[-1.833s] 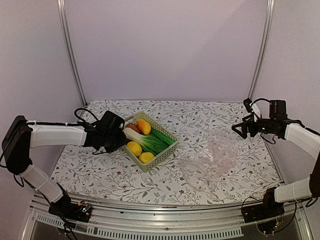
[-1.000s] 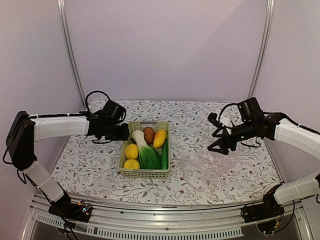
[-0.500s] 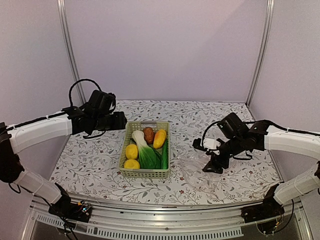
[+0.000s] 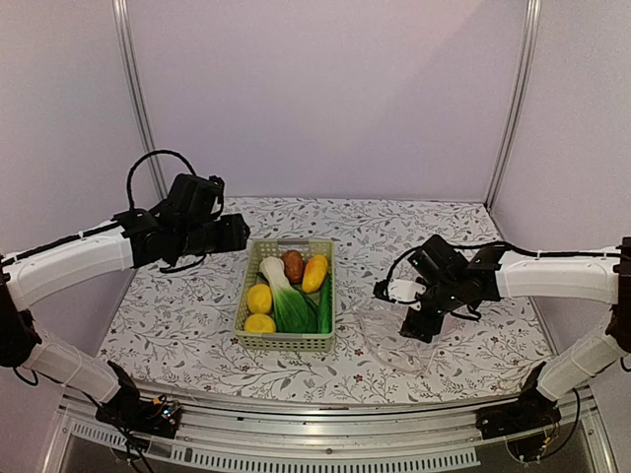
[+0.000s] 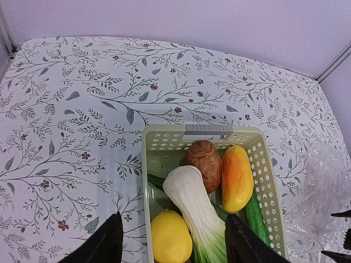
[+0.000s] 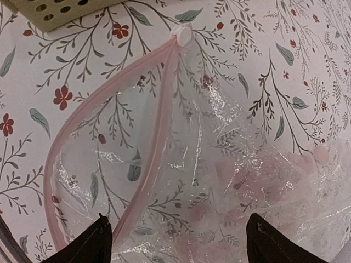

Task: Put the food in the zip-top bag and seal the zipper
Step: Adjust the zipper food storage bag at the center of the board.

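The food lies in a pale green basket (image 4: 286, 342): two lemons (image 4: 259, 298), a brown piece (image 4: 294, 266), an orange-yellow fruit (image 4: 315, 273), a cucumber (image 4: 324, 308) and a bok choy (image 4: 288, 301). My left gripper (image 4: 237, 235) hangs open above the basket's far left corner, holding nothing; in its wrist view it (image 5: 174, 241) frames the bok choy (image 5: 194, 203). The zip-top bag (image 4: 389, 340) lies flat right of the basket. My right gripper (image 4: 399, 313) hovers open just over its mouth. In the right wrist view the gripper (image 6: 176, 235) straddles the pink zipper (image 6: 159, 137), which gapes open.
The flowered tablecloth (image 4: 177, 315) covers the table. The zipper's slider tab (image 6: 181, 34) sits at the mouth's end, near the basket's corner (image 6: 55, 13). Metal frame posts (image 4: 138, 108) stand at the back corners, and a rail runs along the near edge.
The basket has turned square to the table. My left gripper opened, let it go and rose straight up. My right arm swung left and down to the bag's mouth.
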Motion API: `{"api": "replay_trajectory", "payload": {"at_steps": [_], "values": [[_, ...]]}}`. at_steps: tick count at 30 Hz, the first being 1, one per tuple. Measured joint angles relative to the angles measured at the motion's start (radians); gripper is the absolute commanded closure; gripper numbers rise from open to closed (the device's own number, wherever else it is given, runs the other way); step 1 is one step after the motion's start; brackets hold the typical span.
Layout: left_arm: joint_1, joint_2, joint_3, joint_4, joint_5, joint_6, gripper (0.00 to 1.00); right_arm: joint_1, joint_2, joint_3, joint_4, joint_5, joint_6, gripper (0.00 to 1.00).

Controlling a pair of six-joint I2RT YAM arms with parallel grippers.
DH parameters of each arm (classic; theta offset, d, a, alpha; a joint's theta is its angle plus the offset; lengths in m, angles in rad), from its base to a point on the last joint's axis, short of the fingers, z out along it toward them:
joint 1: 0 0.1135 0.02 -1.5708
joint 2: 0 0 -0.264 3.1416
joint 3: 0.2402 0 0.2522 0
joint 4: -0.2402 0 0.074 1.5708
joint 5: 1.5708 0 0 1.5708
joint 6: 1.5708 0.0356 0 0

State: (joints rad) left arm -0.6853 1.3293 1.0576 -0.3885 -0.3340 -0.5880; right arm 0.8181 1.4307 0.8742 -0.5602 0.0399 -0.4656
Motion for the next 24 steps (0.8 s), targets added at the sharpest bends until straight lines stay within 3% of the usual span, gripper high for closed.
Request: {"api": "replay_trajectory", "payload": {"at_steps": [7, 14, 24], "values": [[-0.017, 0.000, -0.016, 0.013, 0.006, -0.015, 0.38, -0.028, 0.027, -0.011, 0.076, 0.182, -0.009, 0.29], [-0.040, 0.000, -0.045, 0.042, 0.007, -0.018, 0.38, -0.224, 0.066, -0.006, 0.142, 0.237, -0.039, 0.35], [-0.055, 0.001, -0.049, 0.080, 0.007, -0.018, 0.40, -0.236, -0.044, 0.026, 0.138, 0.122, -0.011, 0.41]]}}
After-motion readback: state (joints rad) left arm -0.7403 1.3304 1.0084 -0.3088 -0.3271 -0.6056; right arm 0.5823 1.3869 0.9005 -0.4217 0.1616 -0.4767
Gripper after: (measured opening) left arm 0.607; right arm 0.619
